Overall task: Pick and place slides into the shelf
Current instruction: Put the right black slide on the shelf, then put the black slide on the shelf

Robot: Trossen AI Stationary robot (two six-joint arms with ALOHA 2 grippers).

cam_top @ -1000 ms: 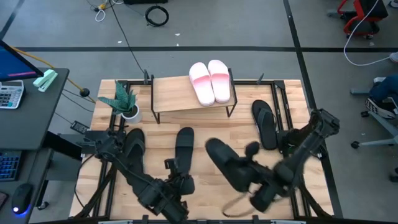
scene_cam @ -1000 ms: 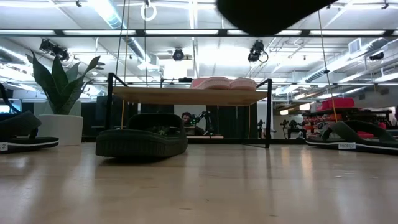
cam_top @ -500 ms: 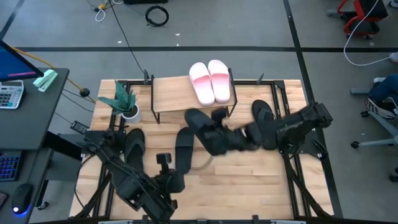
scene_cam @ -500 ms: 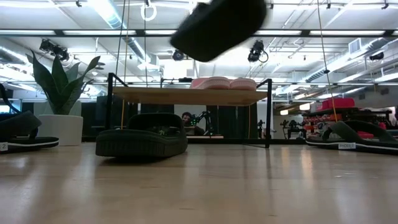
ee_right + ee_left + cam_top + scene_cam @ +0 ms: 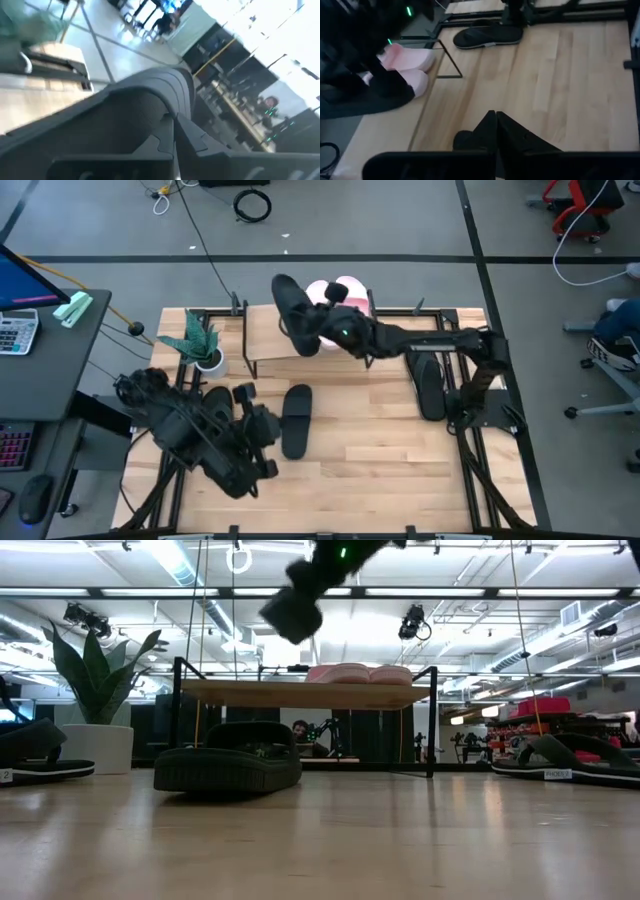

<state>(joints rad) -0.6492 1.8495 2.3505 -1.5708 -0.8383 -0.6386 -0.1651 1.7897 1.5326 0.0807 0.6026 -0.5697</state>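
Note:
My right gripper (image 5: 332, 320) reaches from the table's right out over the shelf (image 5: 270, 338) and is shut on a black slide (image 5: 291, 315), which shows high in the low view (image 5: 292, 608). Two pale pink slides (image 5: 352, 285) lie sole-down on the shelf's top board (image 5: 300, 692). Three more black slides rest flat on the table: a middle one (image 5: 296, 420), a right one (image 5: 428, 380) and a left one (image 5: 215, 415), partly under my left arm. My left gripper (image 5: 268, 430) is shut and hovers beside the middle slide (image 5: 465, 141). My right gripper pinches the black slide between its two fingers at its long side near the middle (image 5: 312, 320), coming level from the table's right and lying across the slide. The slide is lifted clear above the shelf's board, tilted, next to the pink pair.
A potted plant (image 5: 200, 345) stands at the shelf's left end. The shelf's thin black legs (image 5: 432, 720) border the space under the board. Black frame rails run along the table's edges (image 5: 460, 330). Bare wood lies near the table's near edge (image 5: 380, 470).
My right gripper has carried the black slide from low near the table's near edge up and toward the far edge and left, until it hangs over the shelf beside the pink slides. My left arm has drawn back from the near edge toward the table's left and far side.

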